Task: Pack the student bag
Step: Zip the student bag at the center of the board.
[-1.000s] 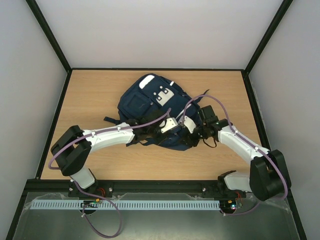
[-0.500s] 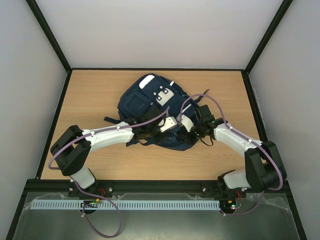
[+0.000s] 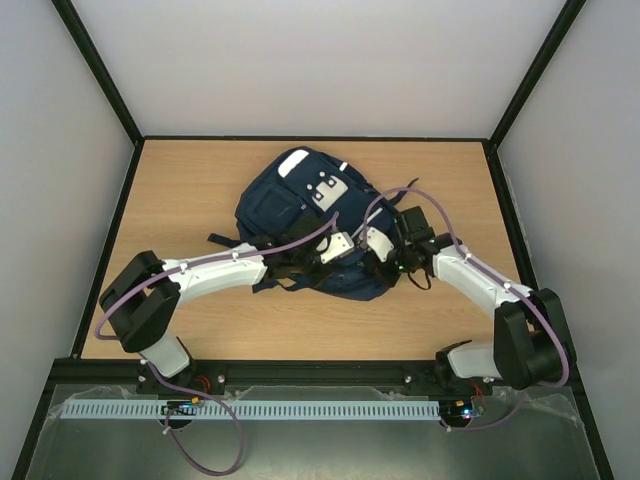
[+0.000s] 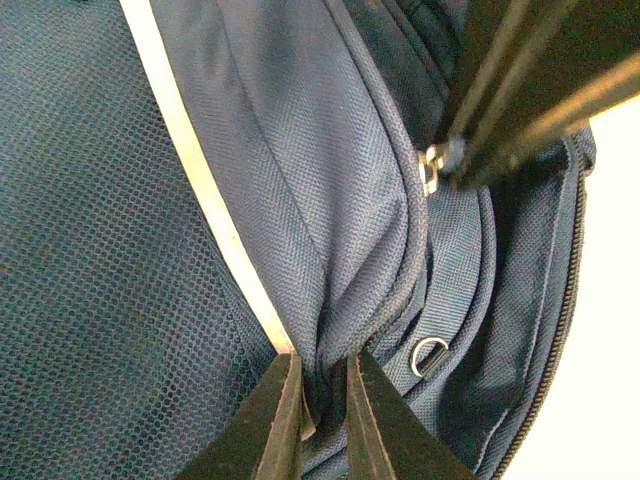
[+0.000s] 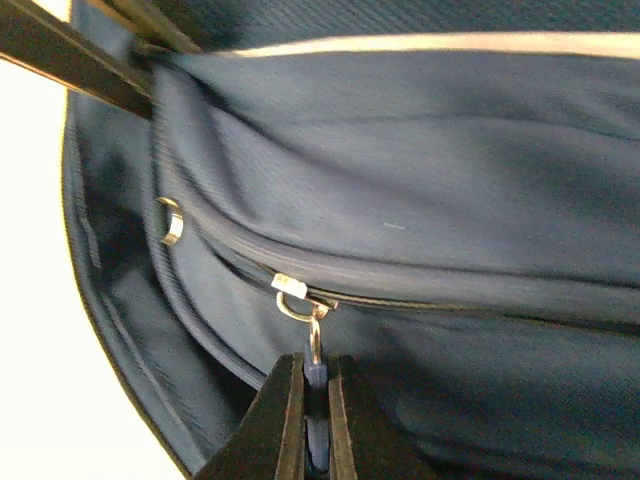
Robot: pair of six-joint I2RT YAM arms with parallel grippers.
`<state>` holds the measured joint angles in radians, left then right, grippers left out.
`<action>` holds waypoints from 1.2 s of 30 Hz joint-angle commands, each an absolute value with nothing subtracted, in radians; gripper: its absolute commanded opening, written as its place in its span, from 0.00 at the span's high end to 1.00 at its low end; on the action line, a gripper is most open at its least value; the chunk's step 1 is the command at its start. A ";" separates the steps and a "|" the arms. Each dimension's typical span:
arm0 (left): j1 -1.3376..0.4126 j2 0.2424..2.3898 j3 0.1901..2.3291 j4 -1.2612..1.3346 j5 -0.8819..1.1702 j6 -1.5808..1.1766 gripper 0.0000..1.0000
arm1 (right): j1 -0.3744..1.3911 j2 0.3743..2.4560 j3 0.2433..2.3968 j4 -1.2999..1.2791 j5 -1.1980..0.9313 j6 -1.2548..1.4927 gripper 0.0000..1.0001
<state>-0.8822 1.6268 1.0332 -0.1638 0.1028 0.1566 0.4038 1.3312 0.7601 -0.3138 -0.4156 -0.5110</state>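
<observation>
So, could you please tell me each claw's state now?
Left claw: closed, pinching the navy-blue fabric backpack.
Right claw: closed on its metal zip pull.

One student bag (image 3: 290, 205), one table (image 3: 180, 200), two claws, left claw (image 4: 322, 365), right claw (image 5: 315, 365), one zip pull (image 5: 314, 330)

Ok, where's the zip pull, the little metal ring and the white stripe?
zip pull (image 5: 315, 338): right wrist view, on its metal stem.
ring (image 5: 171, 221): right wrist view, on its shiny rim.
stripe (image 4: 197, 170): left wrist view, halfway along it.
</observation>
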 commanded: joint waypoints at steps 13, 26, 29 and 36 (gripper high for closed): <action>-0.962 1.579 1.071 -0.353 -0.208 0.036 0.97 | 0.162 1.378 0.843 -0.521 -0.462 -0.669 0.99; -0.981 1.205 0.899 -0.438 -0.363 -0.093 0.65 | 0.541 1.336 0.914 -0.478 -0.538 -0.448 0.99; -1.029 1.076 0.827 -0.326 -0.303 -0.063 0.47 | 0.574 1.366 0.919 -0.452 -0.546 -0.422 0.99; -1.050 1.137 0.750 -0.080 -0.185 -0.014 0.47 | 0.578 1.379 0.909 -0.425 -0.557 -0.402 0.99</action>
